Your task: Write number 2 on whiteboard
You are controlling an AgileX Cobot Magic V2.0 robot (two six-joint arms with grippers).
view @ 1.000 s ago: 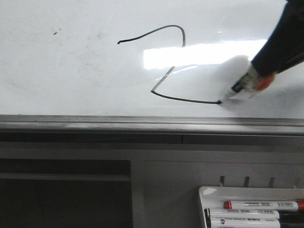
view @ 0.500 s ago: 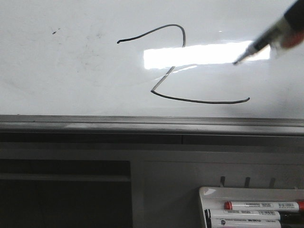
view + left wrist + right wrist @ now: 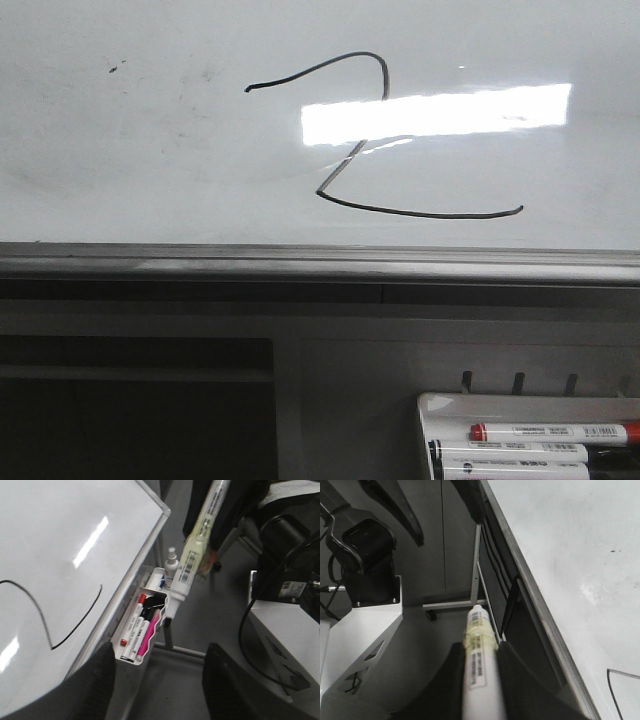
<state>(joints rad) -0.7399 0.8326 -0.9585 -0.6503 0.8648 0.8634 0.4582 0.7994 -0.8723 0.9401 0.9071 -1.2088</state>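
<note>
One wet 2 [image 3: 385,140] on the whiteboard [image 3: 150,150], easy to smudge with the pen [image 3: 480,675] squeezed in the right gripper [image 3: 479,680]; left gripper open and empty.

glossy whiteboard [image 3: 150,150], matt grey metal ledge [image 3: 300,262], plastic marker [image 3: 481,680].

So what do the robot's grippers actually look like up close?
Both are plain and dark. The right gripper has two smooth, matte black fingers with rounded tips. The left gripper shows two broad, dark grey fingers, blurred because they are so near the camera. No markings or sleeves show.
</note>
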